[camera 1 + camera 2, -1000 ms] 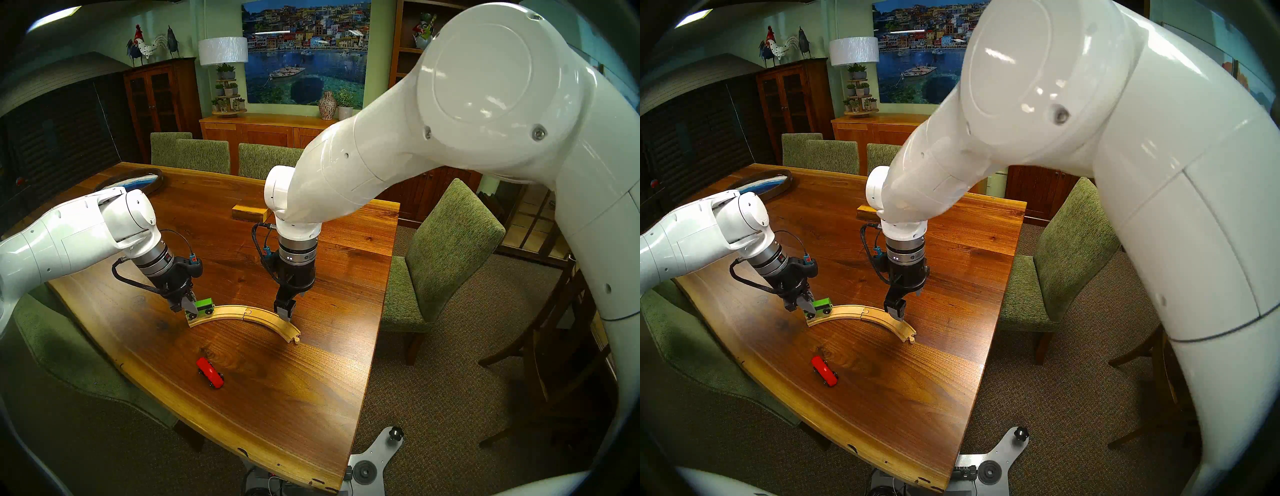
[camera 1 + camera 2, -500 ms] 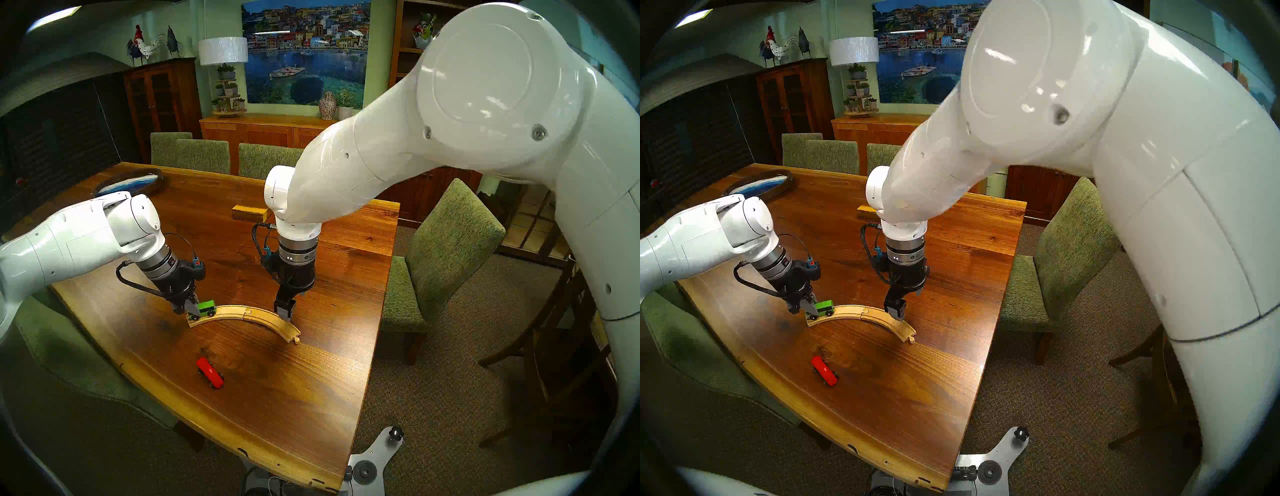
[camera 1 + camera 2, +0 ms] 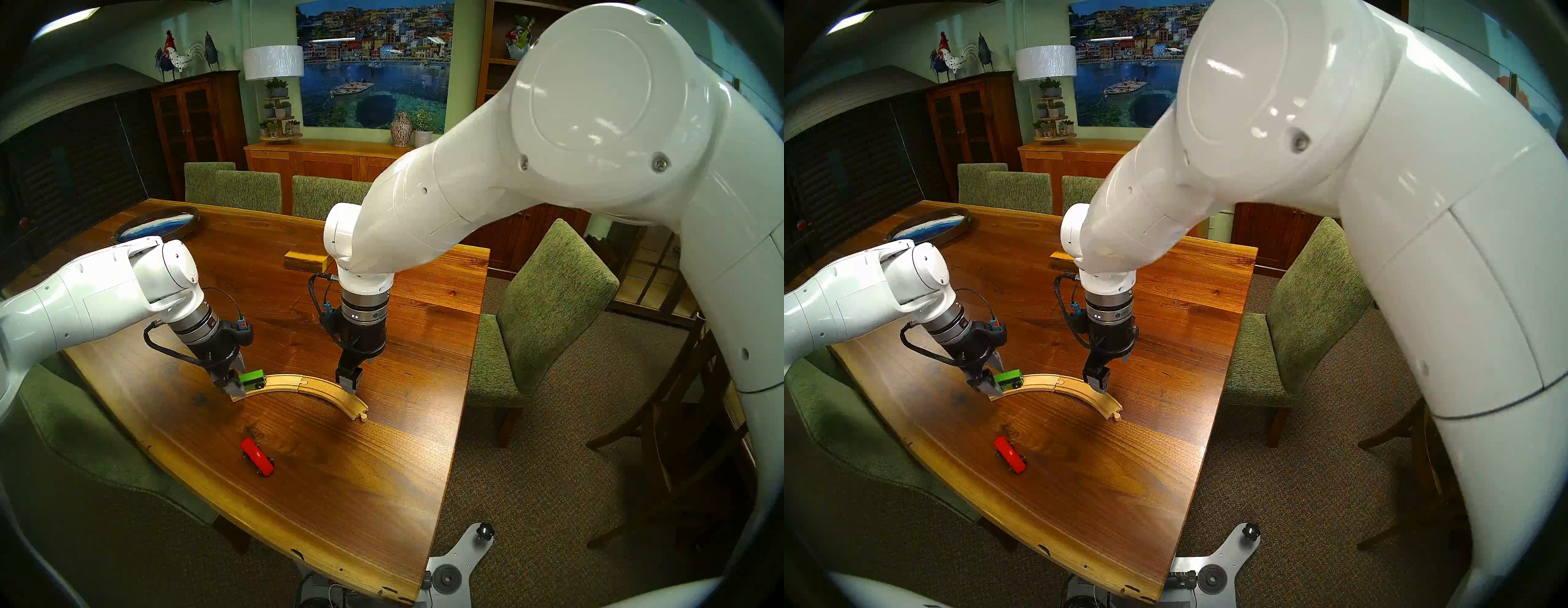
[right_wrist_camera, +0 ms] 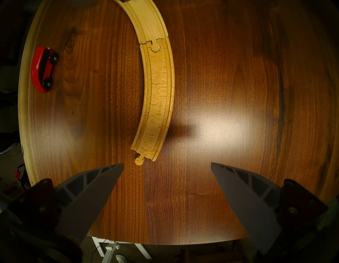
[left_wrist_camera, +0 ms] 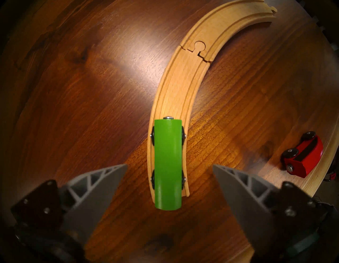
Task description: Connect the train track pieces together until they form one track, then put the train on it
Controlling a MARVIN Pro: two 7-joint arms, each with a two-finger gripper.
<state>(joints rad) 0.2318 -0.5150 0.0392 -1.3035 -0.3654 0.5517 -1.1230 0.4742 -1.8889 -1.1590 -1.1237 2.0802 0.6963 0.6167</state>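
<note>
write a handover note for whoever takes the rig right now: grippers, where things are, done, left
Left gripper: open, straddling the green car without touching it.
Right gripper: open, empty, above the table by the track's peg end.
Track: both curves joined, seam closed, flat on the table.
Green car: on the track's socket end, its tail overhanging that end.
Red car: on its side on the table, off the track, near the front edge.
Done: track joined, green car placed.
Left: stand the red car on the track, probably next to the green one.

In the head views, the green car's (image 3: 251, 379) rear end is hidden behind the left gripper (image 3: 232, 384); the wooden block (image 3: 303, 260) is partly covered by the right arm (image 3: 424, 220).
</note>
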